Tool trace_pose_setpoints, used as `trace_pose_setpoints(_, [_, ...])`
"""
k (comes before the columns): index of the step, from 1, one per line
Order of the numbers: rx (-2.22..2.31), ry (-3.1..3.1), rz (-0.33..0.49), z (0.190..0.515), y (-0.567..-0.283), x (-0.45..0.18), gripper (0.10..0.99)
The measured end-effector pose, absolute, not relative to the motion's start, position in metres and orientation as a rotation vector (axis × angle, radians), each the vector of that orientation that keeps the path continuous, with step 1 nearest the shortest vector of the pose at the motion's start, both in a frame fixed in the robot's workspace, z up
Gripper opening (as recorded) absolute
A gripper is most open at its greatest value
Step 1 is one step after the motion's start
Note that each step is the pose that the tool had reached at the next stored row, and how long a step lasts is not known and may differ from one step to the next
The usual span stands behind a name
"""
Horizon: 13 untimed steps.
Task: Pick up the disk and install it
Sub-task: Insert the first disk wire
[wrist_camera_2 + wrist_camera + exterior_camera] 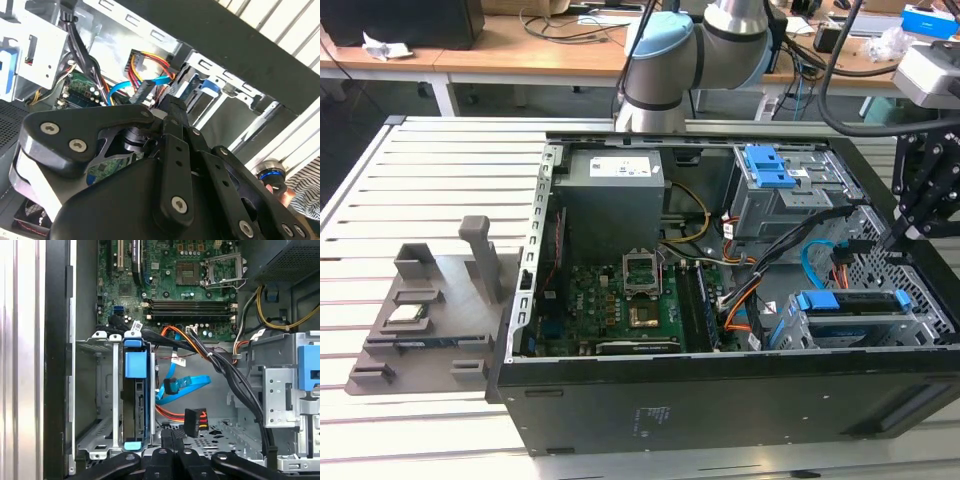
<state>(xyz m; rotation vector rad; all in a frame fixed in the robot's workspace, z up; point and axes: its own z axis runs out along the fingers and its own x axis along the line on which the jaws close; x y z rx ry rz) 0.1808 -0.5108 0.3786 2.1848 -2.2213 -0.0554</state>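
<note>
Exterior view: open computer case (620,400) on slatted table (430,170), gripper (910,215) at case's far end, above drive cage. First wrist view: disk (136,405) seated in cage slot, blue rails (136,364) visible, beside blue data cable (187,386). Disk just ahead of jaws, apart. Jaws hold nothing; linkage drawn together, opening cannot tell. Second wrist view: gripper linkage (172,150) close up, motherboard (80,90) beyond.

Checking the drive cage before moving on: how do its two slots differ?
The inner slot is filled: the disk stands on edge in it, blue rails showing. The outer slot, against the case wall, is empty bare metal. Both belong to one silver cage.
</note>
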Motion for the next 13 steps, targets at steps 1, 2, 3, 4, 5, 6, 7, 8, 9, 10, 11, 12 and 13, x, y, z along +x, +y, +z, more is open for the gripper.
trace_pose_setpoints(1, [2.184,-2.221,-0.055,0.378,-0.508,0.177,0.106])
trace_pose_setpoints(2, [2.185,-2.221,-0.055,0.378,-0.506,0.176,0.106])
trace_pose_setpoints(3, [2.185,-2.221,-0.055,0.378,-0.504,0.174,0.106])
trace_pose_setpoints(4, [2.185,-2.222,-0.056,0.378,-0.502,0.173,0.106])
trace_pose_setpoints(5, [2.185,-2.221,-0.055,0.378,-0.5,0.172,0.106])
trace_pose_setpoints(6, [2.185,-2.221,-0.055,0.377,-0.496,0.172,0.106])
trace_pose_setpoints(7, [2.185,-2.221,-0.055,0.377,-0.493,0.172,0.106])
trace_pose_setpoints(8, [2.185,-2.221,-0.056,0.377,-0.491,0.172,0.106])
trace_pose_setpoints(9, [2.185,-2.221,-0.055,0.376,-0.488,0.172,0.106])
trace_pose_setpoints(10, [2.185,-2.221,-0.055,0.376,-0.486,0.172,0.106])
trace_pose_setpoints(11, [2.185,-2.222,-0.056,0.374,-0.483,0.172,0.106])
trace_pose_setpoints(12, [2.185,-2.221,-0.055,0.374,-0.48,0.172,0.106])
trace_pose_setpoints(13, [2.185,-2.221,-0.055,0.374,-0.479,0.172,0.106])
